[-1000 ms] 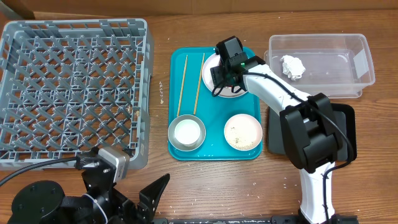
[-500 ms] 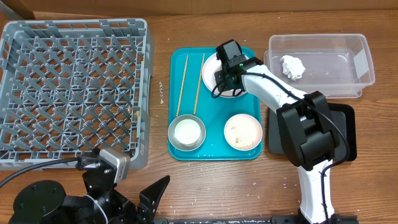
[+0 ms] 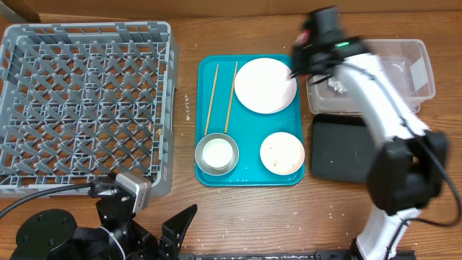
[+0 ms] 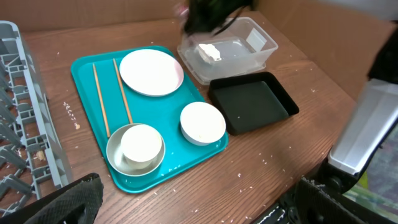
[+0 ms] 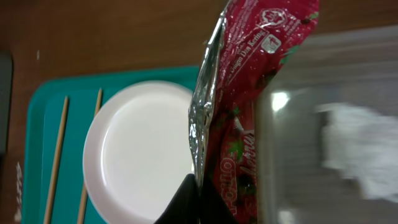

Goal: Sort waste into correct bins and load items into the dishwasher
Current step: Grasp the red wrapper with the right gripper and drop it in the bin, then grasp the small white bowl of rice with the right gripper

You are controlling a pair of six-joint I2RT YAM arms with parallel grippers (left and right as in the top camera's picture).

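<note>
The dish rack (image 3: 86, 101) lay left of the serving tray (image 3: 249, 148); right of it, the tub (image 3: 422, 68) sat behind the shallow tray (image 3: 343, 152).

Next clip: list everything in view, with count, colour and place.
dish rack: 1, grey, table left
big tray: 1, teal, centre
plate: 1, white, tray's far right
chopsticks: 2, wooden, tray's far left
bowl: 1, steel, tray's near left
cup: 1, white, in bowl
dish: 1, white, tray's near right
tub: 1, clear, right of plate
paper wad: 1, white, in tub
small tray: 1, black, right of dish
wrapper: 1, red, at tub's edge
right gripper: fingers shut on wrapper
left gripper: fingers open
</note>
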